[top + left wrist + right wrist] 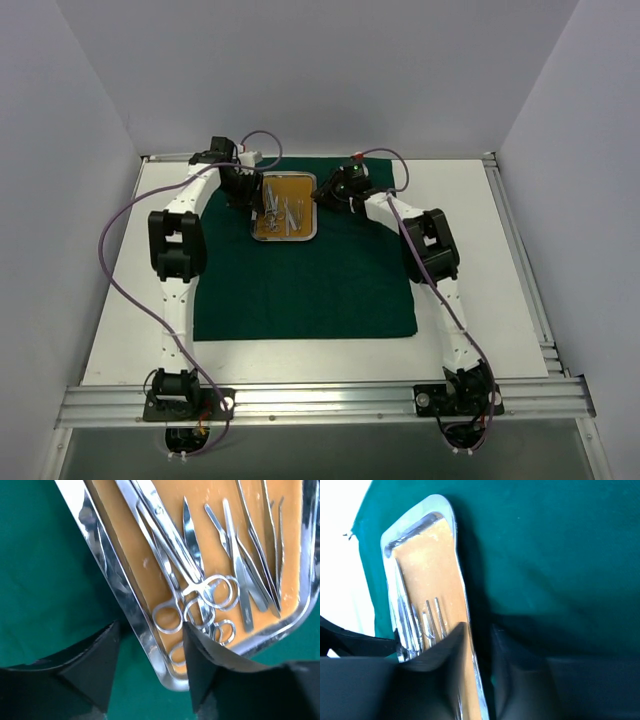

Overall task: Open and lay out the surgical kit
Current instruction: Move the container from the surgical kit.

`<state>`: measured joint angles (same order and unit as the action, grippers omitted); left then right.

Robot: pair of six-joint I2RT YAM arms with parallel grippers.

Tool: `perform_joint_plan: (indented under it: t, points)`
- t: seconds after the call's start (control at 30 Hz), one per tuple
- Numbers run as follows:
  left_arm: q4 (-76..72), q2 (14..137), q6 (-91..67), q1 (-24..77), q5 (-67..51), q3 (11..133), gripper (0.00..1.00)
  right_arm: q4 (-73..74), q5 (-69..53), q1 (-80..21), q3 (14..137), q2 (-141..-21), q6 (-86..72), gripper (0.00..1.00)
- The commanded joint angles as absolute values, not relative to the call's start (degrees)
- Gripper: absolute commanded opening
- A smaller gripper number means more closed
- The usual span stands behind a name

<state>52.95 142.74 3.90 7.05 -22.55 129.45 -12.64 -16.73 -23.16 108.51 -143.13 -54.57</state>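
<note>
— At the left of the tray, left gripper: fingers well apart, astride the rim at a corner, gripping nothing

— And the middle?

— Cloth spread flat on the table; tray toward its far edge, about midway across; instruments all inside on the orange floor, ring handles overlapping

— Over on the right?

— At the opposite rim, right gripper: fingers only narrowly apart, rim between them; pinched or loose, cannot tell
</note>
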Motion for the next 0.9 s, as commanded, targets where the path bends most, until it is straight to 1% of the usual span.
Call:
perform_joint_plan:
  t: [0.0, 0.07, 0.1, 0.13, 0.17, 0.2, 0.3, 0.33, 0.37, 0.43, 0.47, 0.5, 0.6, 0.63, 0.7, 0.73, 0.87]
  points:
    - [52.4, 134.0, 4.8, 5.0, -24.4, 127.5, 0.63, -11.4, -11.7, -22.4, 107.4, -134.7, -48.7, 0.35]
    - [52.4, 131.5, 4.7, 3.8, -25.7, 125.4, 0.73, -9.4, -10.1, -22.2, 107.2, -131.9, -46.0, 0.43]
    - [51.7, 128.6, 4.7, 3.2, -26.4, 122.2, 0.74, -7.9, -9.7, -22.0, 106.9, -130.8, -43.6, 0.48]
    - [51.1, 127.1, 4.8, 2.1, -26.8, 120.3, 0.78, -7.3, -8.9, -21.9, 106.5, -129.8, -42.5, 0.51]
    - [50.5, 125.5, 5.2, 1.7, -27.2, 118.2, 0.88, -6.7, -8.6, -21.8, 105.7, -128.0, -41.6, 0.54]
    - [49.9, 122.4, 5.5, 1.2, -27.1, 116.2, 0.88, -5.4, -8.4, -21.6, 105.2, -127.0, -40.7, 0.57]
    - [50.5, 116.0, 9.2, 0.4, -25.9, 108.2, 0.89, -0.4, -6.8, -21.4, 103.1, -122.7, -36.2, 0.60]
    - [50.9, 114.4, 10.2, 0.4, -25.1, 103.5, 0.89, 1.6, -5.7, -21.4, 102.0, -121.3, -33.7, 0.60]
    - [51.3, 112.8, 11.2, -1.8, -22.4, 101.0, 0.94, 3.3, -3.3, -21.4, 100.3, -117.8, -32.7, 0.61]
    - [51.9, 108.5, 14.5, -2.6, -19.7, 95.8, 0.94, 6.8, -0.3, -21.4, 93.0, -113.7, -30.2, 0.62]
    - [52.1, 107.2, 15.5, -3.9, -18.6, 90.6, 0.94, 7.9, 2.2, -21.4, 89.9, -109.4, -29.6, 0.63]
    - [52.2, 105.1, 17.5, -4.6, -17.2, 87.9, 0.94, 9.9, 6.0, -21.4, 83.7, -107.2, -29.3, 0.63]
    - [52.8, 103.3, 20.0, -8.3, -16.3, 79.8, 0.94, 12.8, 9.7, -20.8, 74.5, -99.3, -28.8, 0.65]
    - [53.2, 103.1, 20.5, -9.0, -16.3, 78.4, 0.94, 13.3, 9.9, -20.6, 68.8, -95.7, -29.0, 0.67]
    - [53.8, 102.7, 22.0, -10.4, -16.4, 74.4, 0.94, 14.6, 9.3, -20.4, 63.4, -92.7, -29.9, 0.68]
    - [53.6, 102.6, 22.2, -10.5, -16.3, 73.1, 0.94, 15.0, 9.1, -20.3, 58.8, -91.3, -30.4, 0.68]
    - [52.2, 102.7, 23.3, -10.4, -14.4, 67.8, 0.94, 16.1, 7.6, -20.3, 49.1, -83.4, -33.2, 0.68]
